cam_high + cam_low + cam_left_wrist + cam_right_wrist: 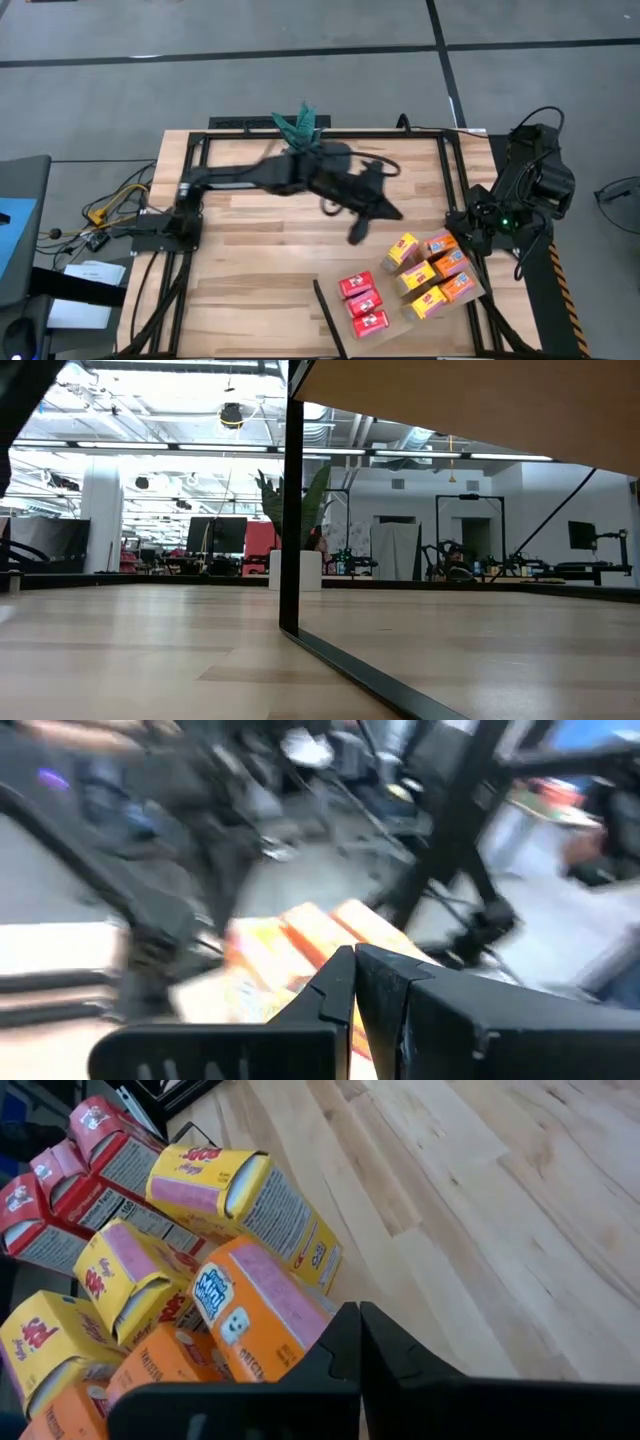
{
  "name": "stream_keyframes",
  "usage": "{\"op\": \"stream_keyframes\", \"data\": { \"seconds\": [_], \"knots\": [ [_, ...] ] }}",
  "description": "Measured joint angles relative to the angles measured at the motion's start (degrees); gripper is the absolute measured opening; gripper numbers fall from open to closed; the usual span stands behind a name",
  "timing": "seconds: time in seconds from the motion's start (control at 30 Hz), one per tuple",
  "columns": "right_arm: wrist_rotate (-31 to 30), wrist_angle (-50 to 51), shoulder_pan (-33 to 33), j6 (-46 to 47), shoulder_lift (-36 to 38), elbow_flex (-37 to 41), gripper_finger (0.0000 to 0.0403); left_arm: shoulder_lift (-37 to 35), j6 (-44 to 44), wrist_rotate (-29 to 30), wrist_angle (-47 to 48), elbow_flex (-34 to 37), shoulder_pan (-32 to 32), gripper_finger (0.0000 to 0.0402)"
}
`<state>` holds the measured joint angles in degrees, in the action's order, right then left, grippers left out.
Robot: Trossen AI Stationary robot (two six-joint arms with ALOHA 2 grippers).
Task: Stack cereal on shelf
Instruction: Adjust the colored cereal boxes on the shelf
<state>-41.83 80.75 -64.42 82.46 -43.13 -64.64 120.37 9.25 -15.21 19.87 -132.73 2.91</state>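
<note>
1. Left arm stretched across the middle of the table, blurred; left gripper [358, 232] over bare planks just beside the box cluster, its fingers [340, 982] pressed together with nothing between them.
2. Right arm folded at the table's right edge; right gripper [358, 1326] hangs just off the far right corner of the cereal pile, jaws clenched flat against each other, holding nothing.
3. Cereal lies at the near right of the tabletop [250, 260]. Three red boxes [362, 298] sit in a short row; yellow boxes [402, 250] and orange boxes [448, 262] are jumbled just beside them toward the right edge, several touching.
4. From the right wrist, an orange box [262, 1312] lies tilted nearest the fingers, a yellow box [250, 1205] leans across beyond it.
5. Shelf [470, 410] seen in the low view as a pale board overhead on a dark upright.
6. Potted plant [300, 126] at the far edge of the table.
</note>
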Motion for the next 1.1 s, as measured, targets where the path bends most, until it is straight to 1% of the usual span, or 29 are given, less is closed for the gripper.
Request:
{"op": "stream_keyframes", "data": {
  "seconds": [0.13,0.2,0.23,0.3,0.5,0.57,0.63,0.67,0.7,0.77,0.83,0.9,0.97,1.1],
  "knots": [
    [0.13,0.44,-0.07,-0.35,0.0,-1.18,0.001,5.1,3.06,-4.95,-5.12,-0.22,-0.56,0.0],
    [0.13,1.05,-0.07,-0.5,0.04,-2.03,0.0014,6.78,4.71,-5.93,-4.62,0.0,-1.04,0.0],
    [0.13,1.7,-0.07,-0.54,0.04,-2.48,0.0015,7.53,4.98,-5.84,-5.6,-0.02,-1.33,0.0],
    [0.12,2.59,-0.05,-0.63,0.06,-3.0,0.0015,7.77,5.5,-5.56,-4.43,-0.02,-1.86,0.0],
    [-0.02,3.21,-0.07,-1.52,0.04,-3.54,0.0007,8.77,6.32,-3.38,-5.52,-0.11,-3.12,0.0],
    [-0.01,3.21,-0.07,-1.82,0.02,-3.54,0.0008,8.7,6.29,-0.31,-4.68,-0.15,-3.26,0.0],
    [-0.04,3.23,-0.07,-1.92,0.04,-3.54,0.0012,8.8,7.45,3.71,-1.52,-0.28,-3.29,0.0],
    [-0.04,3.23,-0.07,-1.95,0.03,-3.54,0.0014,9.06,8.12,4.48,-0.09,-0.25,-3.3,0.0],
    [-0.04,3.23,-0.07,-1.95,0.04,-3.54,0.0015,9.55,8.65,4.34,1.03,-0.19,-3.34,0.0],
    [-0.04,3.25,-0.07,-2.06,0.03,-3.54,0.0015,11.4,9.07,2.33,-0.76,-0.17,-3.25,0.0],
    [-0.04,3.23,-0.06,-2.76,0.02,-3.54,0.0013,12.1,9.93,0.63,0.66,0.04,-3.09,0.0],
    [-0.04,3.22,-0.07,-3.03,0.04,-3.54,0.001,13.35,11.15,0.63,-1.96,-0.28,-2.95,0.0],
    [-0.06,3.23,-0.07,-3.2,0.02,-3.54,0.0008,13.99,12.39,-1.13,-1.18,-0.15,-2.92,0.0],
    [-0.04,3.21,-0.07,-3.41,0.04,-3.54,0.0012,15.68,13.35,-2.39,-3.12,-0.09,-2.64,0.0]
  ]
}}
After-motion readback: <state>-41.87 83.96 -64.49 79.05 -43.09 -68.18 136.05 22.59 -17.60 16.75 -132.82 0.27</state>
